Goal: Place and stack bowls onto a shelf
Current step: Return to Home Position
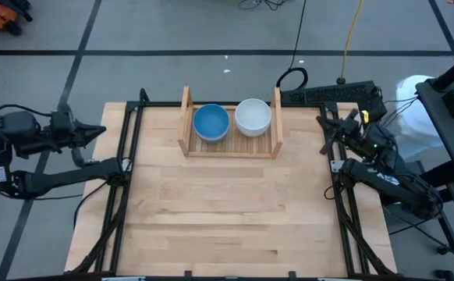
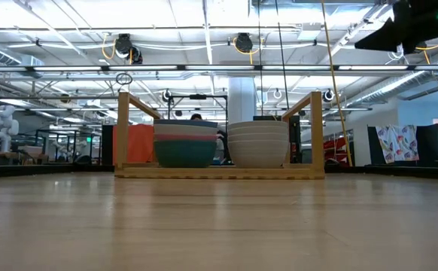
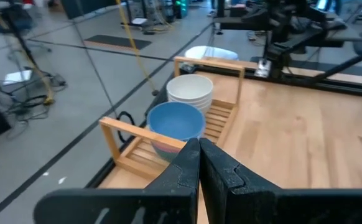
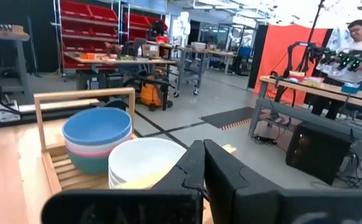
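The shelf, a light-wood rack with two upright side panels, stands at the table's far middle. On its slatted base rest two stacks of bowls. The left stack has a blue bowl on top, a pink one and a teal one below. The right stack is of several white bowls. My left gripper is shut, off the table's left edge, with nothing in it. My right gripper is shut at the table's far right edge, also holding nothing.
Black frame rails run along the table's left side and right side. A black bar with cables lies behind the table's far right. The broad wooden tabletop stretches in front of the shelf. A person stands in the room beyond.
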Robot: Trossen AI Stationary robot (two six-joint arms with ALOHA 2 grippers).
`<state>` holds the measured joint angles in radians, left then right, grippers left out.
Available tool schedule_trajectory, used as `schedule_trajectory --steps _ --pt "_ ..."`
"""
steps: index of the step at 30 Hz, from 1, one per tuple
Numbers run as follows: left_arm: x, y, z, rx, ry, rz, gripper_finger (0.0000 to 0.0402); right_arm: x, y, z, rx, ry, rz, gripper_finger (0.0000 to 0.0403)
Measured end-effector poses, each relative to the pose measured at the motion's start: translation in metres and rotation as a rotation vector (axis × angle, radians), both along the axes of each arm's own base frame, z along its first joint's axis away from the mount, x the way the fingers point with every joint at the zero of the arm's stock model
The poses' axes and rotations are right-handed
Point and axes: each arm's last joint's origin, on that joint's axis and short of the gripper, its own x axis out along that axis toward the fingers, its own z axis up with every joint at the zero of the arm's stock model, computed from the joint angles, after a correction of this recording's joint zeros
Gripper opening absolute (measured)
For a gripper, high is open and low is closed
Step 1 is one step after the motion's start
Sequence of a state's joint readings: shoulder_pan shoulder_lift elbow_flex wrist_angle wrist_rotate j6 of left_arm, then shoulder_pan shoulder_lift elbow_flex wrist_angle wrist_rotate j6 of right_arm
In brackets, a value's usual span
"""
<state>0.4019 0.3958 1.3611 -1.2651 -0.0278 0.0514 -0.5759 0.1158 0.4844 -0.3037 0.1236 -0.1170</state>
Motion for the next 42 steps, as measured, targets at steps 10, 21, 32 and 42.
schedule_trajectory --steps 10,21,32,42 --pt "0.003 0.0 -0.001 -0.004 -0.005 -0.031 0.0008 0.008 -0.005 -0.025 0.053 0.049 -0.003 0.0" --pt "0.003 0.0 -0.001 -0.005 -0.006 -0.031 0.0008 0.022 -0.014 -0.061 0.019 0.009 -0.002 0.0" --pt "0.004 0.001 0.002 0.028 -0.026 -0.037 0.0008 0.024 -0.016 -0.07 0.024 0.032 -0.005 0.0" --pt "0.004 0.001 0.002 0.028 -0.026 -0.037 0.0008 0.024 -0.015 -0.071 0.029 0.032 -0.003 0.0"
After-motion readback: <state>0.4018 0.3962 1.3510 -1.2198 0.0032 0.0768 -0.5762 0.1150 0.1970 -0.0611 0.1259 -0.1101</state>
